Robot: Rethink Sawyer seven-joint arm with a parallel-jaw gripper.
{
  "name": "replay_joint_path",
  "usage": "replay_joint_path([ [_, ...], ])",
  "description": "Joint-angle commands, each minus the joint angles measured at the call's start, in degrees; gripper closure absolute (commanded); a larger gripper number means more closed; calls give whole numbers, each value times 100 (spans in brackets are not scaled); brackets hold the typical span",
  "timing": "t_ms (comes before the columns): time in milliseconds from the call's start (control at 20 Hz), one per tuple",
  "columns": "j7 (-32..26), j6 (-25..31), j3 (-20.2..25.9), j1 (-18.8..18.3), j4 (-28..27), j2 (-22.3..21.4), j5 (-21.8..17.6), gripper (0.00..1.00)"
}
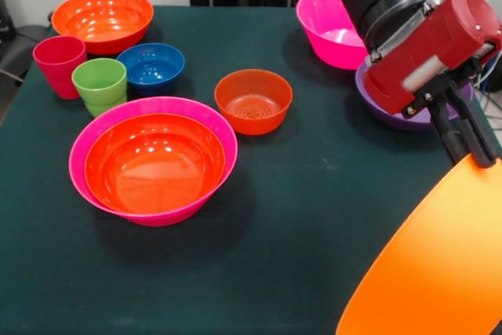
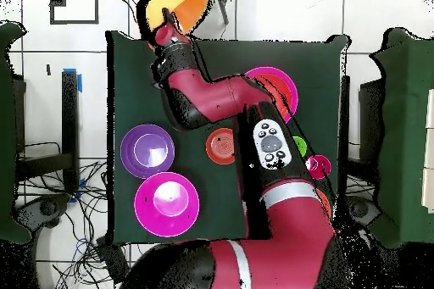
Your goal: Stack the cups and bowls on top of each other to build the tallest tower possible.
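Your black two-fingered gripper point(image 1: 469, 147) was clamped on the rim of the large glossy light-orange plastic bowl point(image 1: 439, 264), held tilted off the dark green table point(image 1: 314, 217).

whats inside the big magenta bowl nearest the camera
A red-orange bowl is nested inside the large magenta bowl, open side up and itself empty. It covers the magenta bowl's floor, so whether anything lies beneath it cannot be seen.
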Motion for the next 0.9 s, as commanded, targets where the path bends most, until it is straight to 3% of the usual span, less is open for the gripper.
replay_joint_path([
  [50, -341, -366, -601, 414, 276, 33, 281, 100],
  [450, -110, -664, -852, 573, 636, 19, 365, 100],
  [600, -82, -1056, -1023, 690, 903, 134, 565, 100],
  [900, 16, -1638, -1116, 679, 1236, 378, 523, 100],
])
